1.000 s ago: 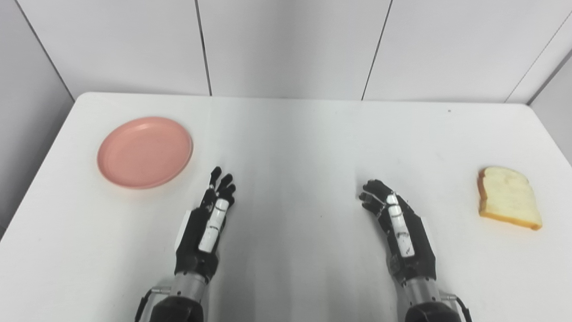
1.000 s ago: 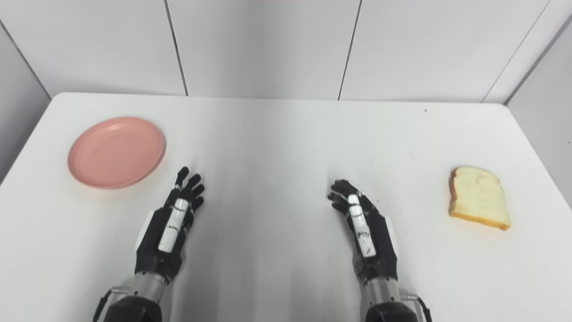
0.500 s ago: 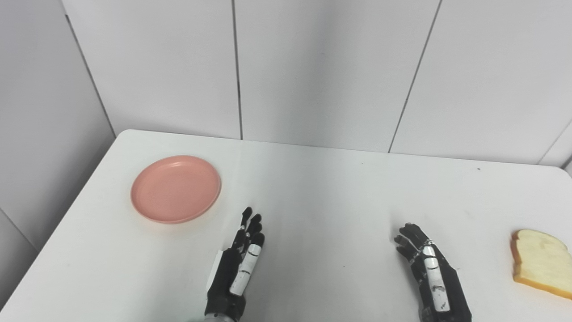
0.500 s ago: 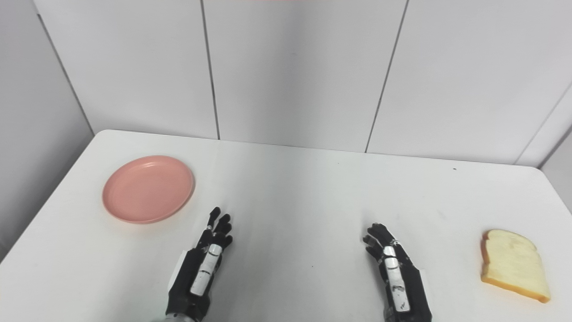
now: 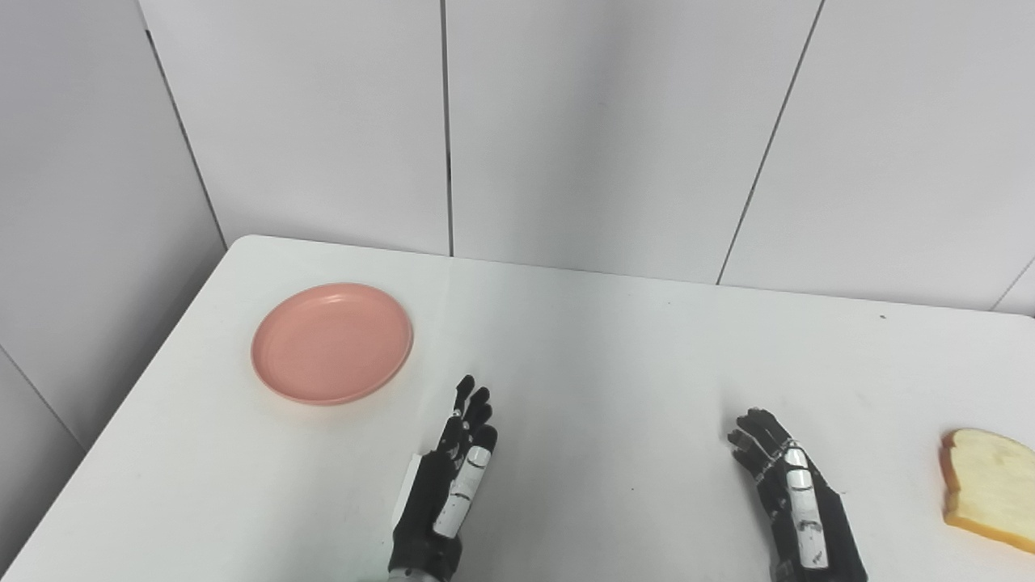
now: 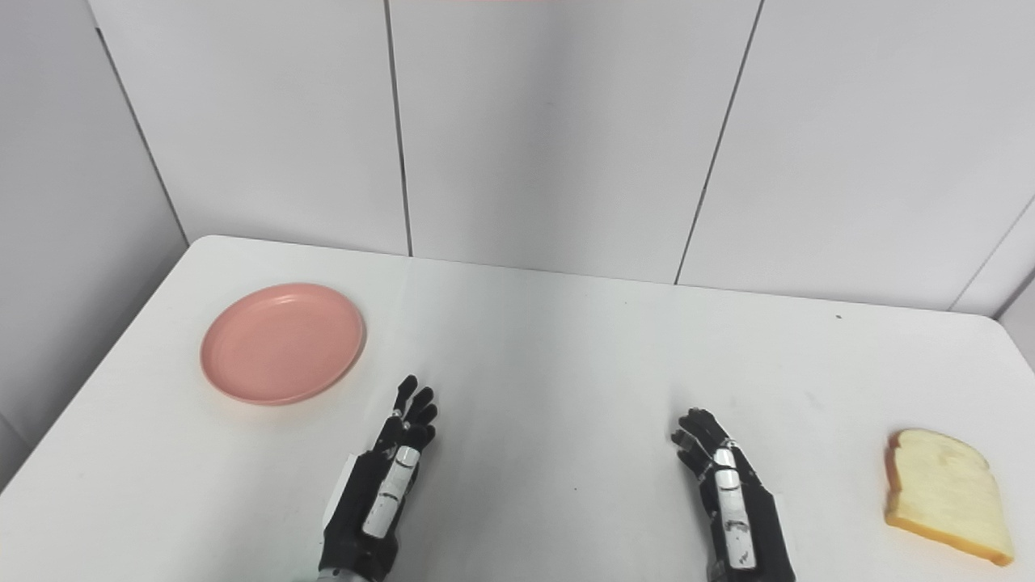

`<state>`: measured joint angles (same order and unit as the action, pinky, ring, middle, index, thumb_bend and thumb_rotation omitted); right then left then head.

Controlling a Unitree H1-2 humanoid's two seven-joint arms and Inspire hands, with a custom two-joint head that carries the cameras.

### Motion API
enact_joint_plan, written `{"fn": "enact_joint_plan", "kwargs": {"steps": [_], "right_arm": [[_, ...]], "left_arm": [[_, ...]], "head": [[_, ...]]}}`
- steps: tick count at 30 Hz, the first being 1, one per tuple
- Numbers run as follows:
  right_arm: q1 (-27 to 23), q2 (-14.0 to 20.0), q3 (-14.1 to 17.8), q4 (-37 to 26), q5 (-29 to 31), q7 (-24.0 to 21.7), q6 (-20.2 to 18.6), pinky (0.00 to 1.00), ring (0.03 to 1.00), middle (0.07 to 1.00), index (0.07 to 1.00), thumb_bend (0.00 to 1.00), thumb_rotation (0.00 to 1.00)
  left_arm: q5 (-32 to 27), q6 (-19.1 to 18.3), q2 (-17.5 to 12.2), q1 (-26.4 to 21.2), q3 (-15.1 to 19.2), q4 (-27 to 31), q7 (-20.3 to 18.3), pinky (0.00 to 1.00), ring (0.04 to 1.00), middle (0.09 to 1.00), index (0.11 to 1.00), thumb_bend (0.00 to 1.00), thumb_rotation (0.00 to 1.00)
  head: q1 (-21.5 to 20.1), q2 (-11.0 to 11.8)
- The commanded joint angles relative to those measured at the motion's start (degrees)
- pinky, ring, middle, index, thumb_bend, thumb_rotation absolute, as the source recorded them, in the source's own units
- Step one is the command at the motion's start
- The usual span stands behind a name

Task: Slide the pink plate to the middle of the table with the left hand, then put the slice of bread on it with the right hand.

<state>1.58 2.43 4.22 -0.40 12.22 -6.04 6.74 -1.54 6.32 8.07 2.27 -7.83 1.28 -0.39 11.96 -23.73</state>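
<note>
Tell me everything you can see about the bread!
The slice of bread lies flat on the white table, far over on the right side. It is pale and soft-looking on top, with a golden-brown crust around its edge and a rounded top end. Nothing touches it except the table; the right hand is well away from it.

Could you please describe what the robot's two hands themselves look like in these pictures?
Both the left hand and the right hand are black, built of slim, segmented fingers on a narrow black palm body. Each carries glossy white cover pieces along the digit on its upper side. Small silvery metal parts glint between the finger segments. The wrists and arms lie below the picture edge, and no cables show.
</note>
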Motion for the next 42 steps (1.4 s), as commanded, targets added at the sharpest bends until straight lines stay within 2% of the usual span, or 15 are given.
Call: {"fn": "enact_joint_plan", "kwargs": {"steps": [1, 5, 8, 10, 11, 15, 20, 24, 26, 29, 34, 42], "right_arm": [[1.5, -0.6, -0.2, 3.4, -0.3, -0.2, 2.0, 0.90, 0.836, 0.833, 0.797, 0.66, 0.84], [1.2, -1.1, -0.4, 4.1, -0.6, -0.2, 2.6, 0.87, 0.817, 0.816, 0.774, 0.67, 0.84], [1.1, -1.4, -0.6, 4.4, -1.2, 0.2, 2.7, 0.87, 0.814, 0.812, 0.767, 0.68, 0.83], [1.0, -1.4, -0.7, 4.5, -1.4, 0.2, 2.7, 0.87, 0.818, 0.817, 0.773, 0.68, 0.83], [1.0, -1.4, -0.7, 4.5, -1.5, 0.2, 2.6, 0.88, 0.821, 0.819, 0.778, 0.68, 0.84], [0.9, -1.7, -0.6, 4.9, -1.8, 0.3, 3.0, 0.87, 0.815, 0.813, 0.772, 0.66, 0.83], [0.9, -1.6, -0.6, 5.3, -1.9, 0.0, 3.3, 0.87, 0.815, 0.810, 0.771, 0.64, 0.82], [0.9, -1.6, -0.5, 5.4, -1.7, 0.0, 3.1, 0.87, 0.810, 0.806, 0.772, 0.64, 0.81], [0.8, -1.6, -0.5, 5.5, -1.6, 0.0, 3.0, 0.87, 0.816, 0.811, 0.774, 0.64, 0.81], [0.6, -1.6, -0.5, 5.8, -1.5, -0.1, 3.1, 0.87, 0.817, 0.810, 0.772, 0.63, 0.81], [0.5, -1.6, -0.5, 6.3, -1.5, -0.3, 3.4, 0.86, 0.809, 0.804, 0.766, 0.65, 0.82], [0.5, -1.7, -0.5, 6.4, -1.5, -0.1, 3.1, 0.85, 0.802, 0.801, 0.742, 0.68, 0.82]], "left_arm": [[-2.1, -0.4, 0.7, -0.6, 0.7, 3.3, -0.4, 0.96, 0.976, 0.983, 1.000, 0.72, 0.77], [-3.4, -1.6, -0.1, -2.9, 2.8, 8.1, 0.1, 0.92, 0.946, 0.954, 0.996, 0.81, 0.75], [-3.6, -1.5, -1.9, -6.9, 5.8, 10.8, 0.7, 0.90, 0.923, 0.932, 0.972, 0.83, 0.76], [-4.2, -1.4, -3.4, -10.4, 8.3, 11.1, 1.4, 0.87, 0.908, 0.905, 0.882, 0.86, 0.74], [-4.4, -0.8, -4.3, -12.4, 9.7, 10.7, 1.6, 0.85, 0.901, 0.888, 0.805, 0.88, 0.73], [-7.2, 4.9, -10.1, -20.3, 15.9, 3.0, 1.4, 0.86, 0.902, 0.893, 0.818, 0.90, 0.74], [-7.2, 6.5, -15.1, -26.5, 20.0, -1.2, 2.5, 0.83, 0.887, 0.897, 0.851, 0.86, 0.79], [-8.9, 8.4, -18.7, -29.8, 22.5, -7.5, 2.1, 0.90, 0.876, 0.885, 0.861, 0.90, 0.81], [-9.5, 9.2, -19.6, -30.8, 23.4, -9.9, 2.2, 0.82, 0.851, 0.864, 0.847, 0.93, 0.83], [-9.5, 10.4, -20.9, -32.7, 25.3, -15.3, 3.2, 0.79, 0.859, 0.858, 0.830, 0.93, 0.86], [-8.0, 13.8, -23.9, -35.7, 26.6, -25.4, 4.6, 0.80, 0.862, 0.868, 0.819, 0.91, 0.91], [-4.1, 18.6, -27.6, -39.5, 25.5, -42.3, 7.6, 0.78, 0.857, 0.856, 0.824, 0.85, 0.93]], "head": [[-0.2, 0.0], [-0.9, 0.3], [-1.1, 0.8], [-1.3, 1.1], [-1.3, 1.1], [-1.6, 1.3], [-1.6, 1.3], [-1.5, 1.2], [-1.5, 1.3], [-1.5, 1.4], [-1.6, 1.6], [-1.9, 1.8]]}}
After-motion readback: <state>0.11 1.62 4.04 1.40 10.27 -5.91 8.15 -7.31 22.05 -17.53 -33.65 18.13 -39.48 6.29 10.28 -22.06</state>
